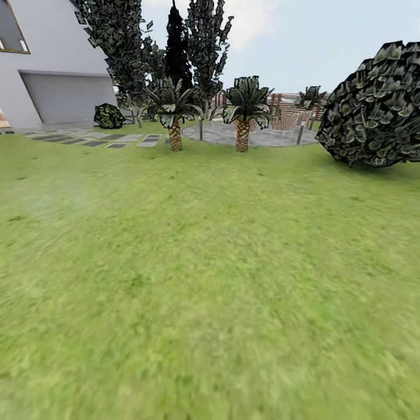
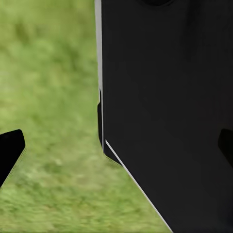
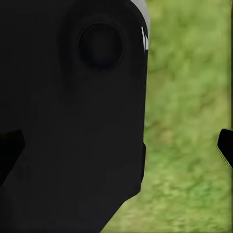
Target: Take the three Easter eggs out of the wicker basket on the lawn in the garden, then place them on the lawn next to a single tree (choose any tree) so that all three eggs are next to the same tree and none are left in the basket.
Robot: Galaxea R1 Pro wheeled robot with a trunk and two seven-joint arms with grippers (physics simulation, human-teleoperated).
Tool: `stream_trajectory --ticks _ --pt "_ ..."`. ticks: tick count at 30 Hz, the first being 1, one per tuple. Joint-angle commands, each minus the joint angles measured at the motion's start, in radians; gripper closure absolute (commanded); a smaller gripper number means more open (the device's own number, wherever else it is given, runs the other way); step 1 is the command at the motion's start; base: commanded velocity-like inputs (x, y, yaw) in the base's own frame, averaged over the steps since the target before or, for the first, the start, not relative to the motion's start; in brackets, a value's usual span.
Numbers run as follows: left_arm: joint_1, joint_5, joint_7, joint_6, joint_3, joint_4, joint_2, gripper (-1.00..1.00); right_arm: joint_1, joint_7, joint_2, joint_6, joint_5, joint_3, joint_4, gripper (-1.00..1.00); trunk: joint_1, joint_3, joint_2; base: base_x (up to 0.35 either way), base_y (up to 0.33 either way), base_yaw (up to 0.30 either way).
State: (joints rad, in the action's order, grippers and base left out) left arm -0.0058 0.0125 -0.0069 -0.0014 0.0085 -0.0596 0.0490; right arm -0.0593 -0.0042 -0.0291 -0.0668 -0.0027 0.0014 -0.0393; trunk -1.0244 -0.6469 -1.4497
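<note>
I see open lawn (image 1: pixel 204 280), two palms (image 1: pixel 242 114) ahead; both grippers' fingertips (image 2: pixel 10 150) sit wide apart, black robot body (image 3: pixel 73 121) blocking each wrist camera.

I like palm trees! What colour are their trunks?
The palm trunks are scaly brown, seen best in the head view.

I saw the lawn (image 1: pixel 210 326) blurred up close; a bush (image 1: pixel 373 105) was cut off, and black bodywork (image 2: pixel 170 116) hid ground beside both wrists.
</note>
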Motion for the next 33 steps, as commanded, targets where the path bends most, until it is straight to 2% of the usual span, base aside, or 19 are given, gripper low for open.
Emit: stream_trajectory --ticks 1,33 --pt "0.0 0.001 -0.001 0.0 0.001 0.0 0.0 -1.0 -0.001 0.0 0.0 -0.004 0.0 0.0 0.001 -1.0 -0.001 -0.001 0.0 0.343 0.0 0.0" --pt "0.0 0.001 -0.001 0.0 0.001 0.001 0.0 -1.0 -0.001 0.005 0.004 -0.002 0.003 0.0 0.0 -1.0 -0.001 -0.001 0.0 0.343 0.0 0.0"
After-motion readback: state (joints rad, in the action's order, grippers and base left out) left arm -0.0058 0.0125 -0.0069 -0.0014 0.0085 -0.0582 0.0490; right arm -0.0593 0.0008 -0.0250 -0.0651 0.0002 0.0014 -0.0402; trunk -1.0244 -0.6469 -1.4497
